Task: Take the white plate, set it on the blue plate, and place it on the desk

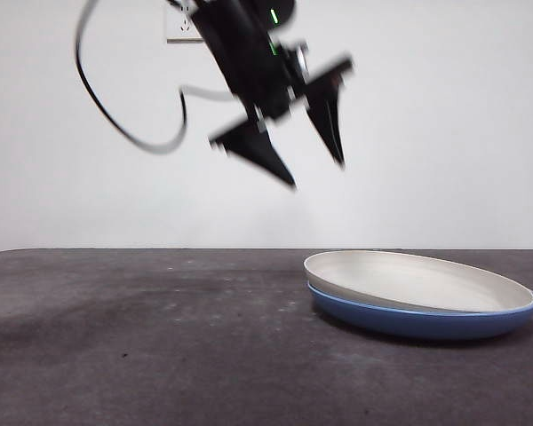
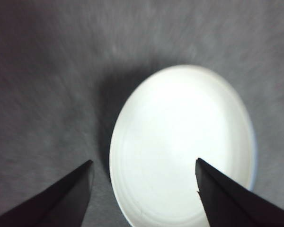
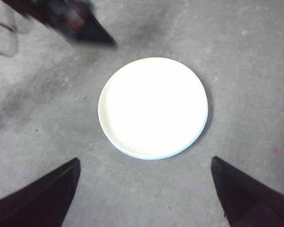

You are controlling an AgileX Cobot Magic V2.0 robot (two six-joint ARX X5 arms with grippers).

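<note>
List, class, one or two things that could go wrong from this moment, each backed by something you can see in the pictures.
1. The white plate lies tilted and off-centre on the blue plate, one side raised; a careless nudge could make it slide or rock.
2. The left gripper hangs open above the desk, to the side of the stack; coming down for the low sloped rim, it might catch both plates or shove them.

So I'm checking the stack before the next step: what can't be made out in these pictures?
- Blue plate: its inside is covered by the white plate in every view; only a rim sliver shows.
- Left end effector: motion-blurred in the front view, open and empty above the desk.
- Right end effector: open; only its jaw tips show, cut off by the wrist picture's edge.
</note>
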